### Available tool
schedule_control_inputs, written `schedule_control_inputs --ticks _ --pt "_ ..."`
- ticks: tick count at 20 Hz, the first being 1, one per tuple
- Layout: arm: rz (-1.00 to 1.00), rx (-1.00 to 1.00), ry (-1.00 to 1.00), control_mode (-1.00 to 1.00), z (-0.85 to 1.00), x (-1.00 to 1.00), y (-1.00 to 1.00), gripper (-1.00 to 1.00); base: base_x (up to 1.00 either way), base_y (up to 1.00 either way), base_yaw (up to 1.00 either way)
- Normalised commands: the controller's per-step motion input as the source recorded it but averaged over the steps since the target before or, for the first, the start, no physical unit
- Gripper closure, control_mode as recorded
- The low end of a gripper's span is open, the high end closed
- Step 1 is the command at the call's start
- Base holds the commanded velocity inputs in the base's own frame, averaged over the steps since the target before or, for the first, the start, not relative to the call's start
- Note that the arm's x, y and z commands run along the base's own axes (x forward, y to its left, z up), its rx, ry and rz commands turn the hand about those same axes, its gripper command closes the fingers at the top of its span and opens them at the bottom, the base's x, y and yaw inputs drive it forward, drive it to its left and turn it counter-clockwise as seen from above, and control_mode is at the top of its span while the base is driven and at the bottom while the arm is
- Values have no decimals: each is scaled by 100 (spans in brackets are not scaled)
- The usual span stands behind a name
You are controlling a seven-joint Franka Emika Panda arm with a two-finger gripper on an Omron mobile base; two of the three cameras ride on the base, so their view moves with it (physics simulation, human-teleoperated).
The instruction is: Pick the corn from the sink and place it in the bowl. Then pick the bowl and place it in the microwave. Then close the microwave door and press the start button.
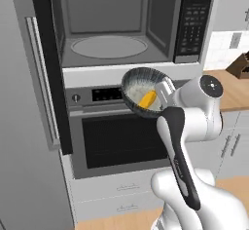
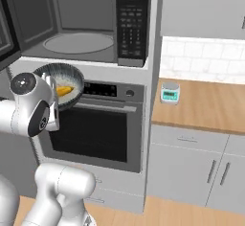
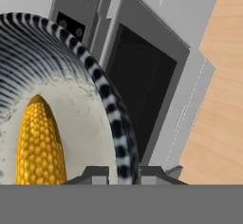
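The fingers (image 3: 102,174) are clenched on the rim of the bowl (image 1: 141,85), one on each side of its wall. The bowl is held in the air, tilted, in front of the oven (image 1: 121,139), just below the microwave (image 1: 116,24). The corn (image 1: 148,99) lies inside the bowl. The microwave door (image 1: 48,68) stands open to the left.

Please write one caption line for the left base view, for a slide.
Gripper holds the bowl by its rim, corn inside, before the oven, below the open microwave.
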Motion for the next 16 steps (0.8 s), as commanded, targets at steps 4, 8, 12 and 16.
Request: schedule_control_inputs --ticks 4,8,12,16 --pt "0 0 0 100 0 0 0 100 29 27 -26" --pt "0 0 0 100 0 0 0 100 41 37 -19" --pt "0 0 0 100 0 0 0 100 58 36 -14" --pt "0 0 0 100 0 0 0 100 39 30 -12"
